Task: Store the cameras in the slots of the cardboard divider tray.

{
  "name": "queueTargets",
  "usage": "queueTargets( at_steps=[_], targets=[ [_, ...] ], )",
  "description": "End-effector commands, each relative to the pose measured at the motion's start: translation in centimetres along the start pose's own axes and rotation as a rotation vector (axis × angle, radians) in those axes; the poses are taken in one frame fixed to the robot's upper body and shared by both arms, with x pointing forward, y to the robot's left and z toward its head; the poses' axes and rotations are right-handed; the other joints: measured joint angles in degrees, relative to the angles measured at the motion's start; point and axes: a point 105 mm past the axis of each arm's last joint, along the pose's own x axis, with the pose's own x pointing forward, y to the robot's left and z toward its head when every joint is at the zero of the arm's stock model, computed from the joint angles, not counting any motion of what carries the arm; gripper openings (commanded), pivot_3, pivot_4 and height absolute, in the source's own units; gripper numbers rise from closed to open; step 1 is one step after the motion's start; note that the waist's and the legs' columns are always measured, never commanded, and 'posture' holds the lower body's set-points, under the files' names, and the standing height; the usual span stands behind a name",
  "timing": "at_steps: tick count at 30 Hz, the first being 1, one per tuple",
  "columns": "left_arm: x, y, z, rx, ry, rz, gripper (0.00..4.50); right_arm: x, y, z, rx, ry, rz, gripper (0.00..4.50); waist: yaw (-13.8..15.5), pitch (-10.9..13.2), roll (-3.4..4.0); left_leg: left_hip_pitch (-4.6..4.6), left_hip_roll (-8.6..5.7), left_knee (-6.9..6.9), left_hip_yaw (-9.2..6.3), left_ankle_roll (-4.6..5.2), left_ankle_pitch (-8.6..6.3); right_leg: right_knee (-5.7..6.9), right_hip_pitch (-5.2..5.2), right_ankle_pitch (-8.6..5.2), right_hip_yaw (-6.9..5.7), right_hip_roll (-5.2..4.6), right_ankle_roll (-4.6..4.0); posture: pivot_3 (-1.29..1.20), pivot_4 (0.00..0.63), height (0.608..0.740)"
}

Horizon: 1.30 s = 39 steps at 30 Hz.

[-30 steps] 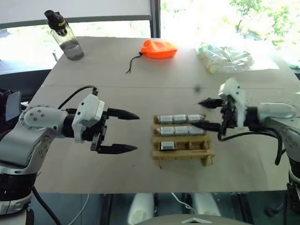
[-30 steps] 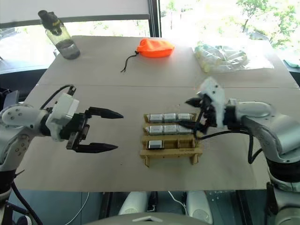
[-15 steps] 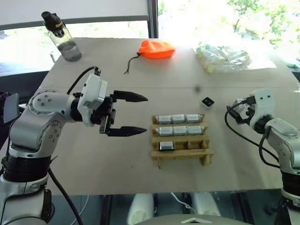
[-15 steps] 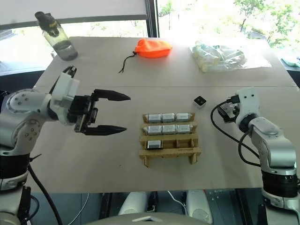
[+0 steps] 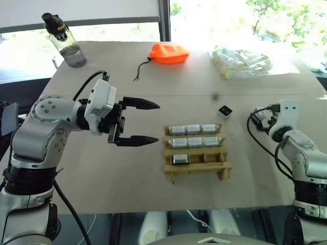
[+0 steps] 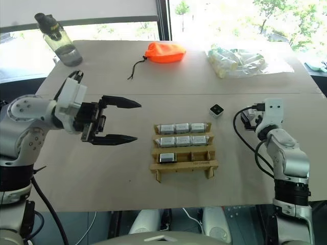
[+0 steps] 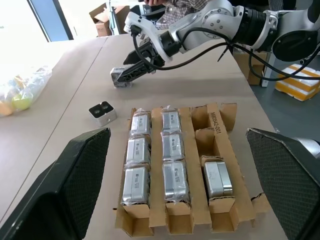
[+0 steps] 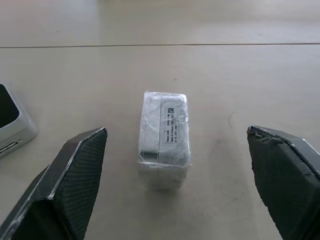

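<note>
Left gripper [image 5: 145, 122] wide open, empty, at 9 o'clock of cardboard divider tray [image 5: 196, 167]. Right gripper [image 8: 177, 187] open around wrapped camera [image 8: 165, 137] on table [image 5: 127, 173], not touching.

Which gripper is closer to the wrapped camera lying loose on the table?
Right. The right gripper is open around the wrapped camera; the left gripper hovers left of the tray.

Strong daylight pours in through the windows [image 5: 245, 15] at the far side, blowing them out to white glare. The table [image 5: 127, 173] is evenly lit, with soft, faint shadows. The wrist views' near fingers look sharp.
</note>
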Motion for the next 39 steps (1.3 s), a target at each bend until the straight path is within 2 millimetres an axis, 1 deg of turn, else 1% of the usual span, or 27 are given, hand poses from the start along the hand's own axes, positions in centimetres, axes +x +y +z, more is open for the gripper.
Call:
queueTargets(
  at_steps=[1, 6, 10, 15, 18, 20, 21, 24, 27, 29, 31, 33, 36, 39],
  targets=[
    [-0.4, -0.1, 0.8, 0.04, 0.006, 0.011, 4.5, 0.0, -0.1, 1.4, -0.024, -0.059, -0.001, 3.17, -0.11, 0.0, 0.0, 0.0, 0.0, 0.0, 0.0, 0.0, 0.0, 0.0, 0.0, 0.0, 0.0, 0.0, 0.0, 0.0, 0.15, 0.74],
    [-0.5, 0.0, 0.7, 0.039, 0.009, 0.017, 4.5, 0.0, -0.2, 1.5, -0.019, -0.068, 0.002, 0.76, -0.12, 0.0, 0.0, 0.0, 0.02, 0.0, 0.0, 0.0, 0.0, 0.01, 0.0, 0.0, 0.01, 0.0, 0.0, 0.0, 0.15, 0.74],
    [-0.6, 0.0, 0.7, 0.037, 0.011, 0.021, 4.5, -0.4, -0.3, 2.2, -0.032, -0.091, 0.025, 0.73, -0.13, 0.01, 0.01, 0.0, 0.02, 0.0, 0.01, 0.0, 0.0, 0.01, 0.0, 0.0, 0.02, -0.01, 0.0, 0.0, 0.15, 0.74],
    [-0.5, 0.1, 0.7, 0.036, 0.009, 0.024, 4.5, -1.2, 0.6, 4.1, -0.062, -0.174, 0.141, 0.73, -0.14, 0.01, 0.01, 0.0, 0.02, 0.0, 0.0, 0.0, 0.0, 0.0, 0.0, 0.0, 0.01, -0.01, 0.0, 0.0, 0.15, 0.74],
    [-0.6, 0.3, 0.7, 0.037, 0.004, 0.034, 4.5, -2.9, 2.9, 6.0, -0.071, -0.244, 0.357, 0.73, -0.13, 0.03, 0.04, 0.0, 0.02, 0.0, -0.01, 0.0, 0.0, 0.01, 0.0, 0.0, 0.01, -0.01, 0.0, 0.0, 0.15, 0.74],
    [-0.9, 0.7, 1.1, 0.018, -0.032, 0.069, 4.5, -4.8, 5.2, 7.8, -0.147, -0.333, 0.535, 0.73, -0.1, 0.04, 0.06, 0.0, 0.03, -0.01, -0.02, 0.0, 0.0, 0.01, 0.0, 0.0, 0.01, -0.01, 0.0, 0.0, 0.15, 0.74],
    [-1.0, 0.8, 1.3, 0.008, -0.047, 0.082, 4.5, -5.5, 6.3, 8.1, -0.178, -0.354, 0.613, 0.73, -0.08, 0.05, 0.07, -0.02, 0.03, -0.01, -0.03, 0.01, 0.0, 0.0, -0.01, 0.0, 0.0, -0.01, 0.0, 0.0, 0.15, 0.74],
    [-1.3, 0.9, 1.2, -0.013, -0.055, 0.112, 4.5, -8.0, 9.5, 8.2, -0.258, -0.368, 0.864, 0.73, -0.14, 0.04, 0.05, -0.01, 0.04, -0.01, -0.07, 0.01, -0.01, -0.01, 0.0, 0.0, -0.02, -0.01, 0.01, 0.0, 0.15, 0.74],
    [-1.7, 0.7, 1.3, -0.039, -0.071, 0.135, 4.5, -10.3, 12.1, 7.3, -0.35, -0.316, 1.092, 0.73, -0.11, 0.03, 0.04, 0.02, 0.06, -0.01, -0.06, 0.02, -0.01, 0.0, 0.01, 0.0, -0.03, -0.01, 0.01, 0.0, 0.15, 0.74],
    [-1.7, 0.1, 1.1, -0.05, -0.064, 0.129, 4.5, -11.7, 13.8, 5.8, -0.422, -0.248, 1.254, 0.73, -0.07, 0.03, 0.03, -0.01, 0.06, 0.02, -0.08, 0.02, -0.01, 0.0, 0.01, 0.0, -0.05, -0.02, 0.0, 0.0, 0.15, 0.74],
    [-1.7, -0.4, 0.9, -0.056, -0.056, 0.122, 4.5, -12.4, 14.9, 4.7, -0.473, -0.224, 1.358, 0.73, -0.01, 0.02, 0.0, -0.01, 0.06, 0.02, -0.08, 0.02, -0.01, 0.0, 0.02, 0.0, -0.05, -0.04, 0.01, 0.0, 0.15, 0.74],
    [-1.7, -0.7, 0.6, -0.053, -0.042, 0.12, 4.5, -12.7, 15.3, 3.8, -0.508, -0.206, 1.424, 0.73, 0.06, 0.03, 0.0, -0.01, 0.05, 0.02, -0.08, 0.02, -0.01, -0.01, 0.02, 0.0, -0.06, -0.05, 0.0, 0.0, 0.15, 0.74],
    [-1.9, -1.0, 0.0, -0.054, -0.008, 0.131, 4.5, -12.2, 15.7, 2.2, -0.616, -0.16, 1.482, 0.73, 0.23, 0.03, -0.02, 0.01, 0.04, 0.05, -0.1, 0.02, -0.01, 0.0, 0.04, 0.0, -0.08, -0.05, 0.0, 0.0, 0.15, 0.74],
    [-2.0, -1.3, 0.2, -0.054, -0.007, 0.139, 4.5, -12.1, 16.2, 2.0, -0.627, -0.15, 1.524, 0.73, 0.26, 0.03, -0.03, 0.01, 0.04, 0.08, -0.08, 0.02, -0.01, 0.0, 0.05, 0.0, -0.07, -0.05, 0.0, 0.0, 0.15, 0.74]
  ],
)
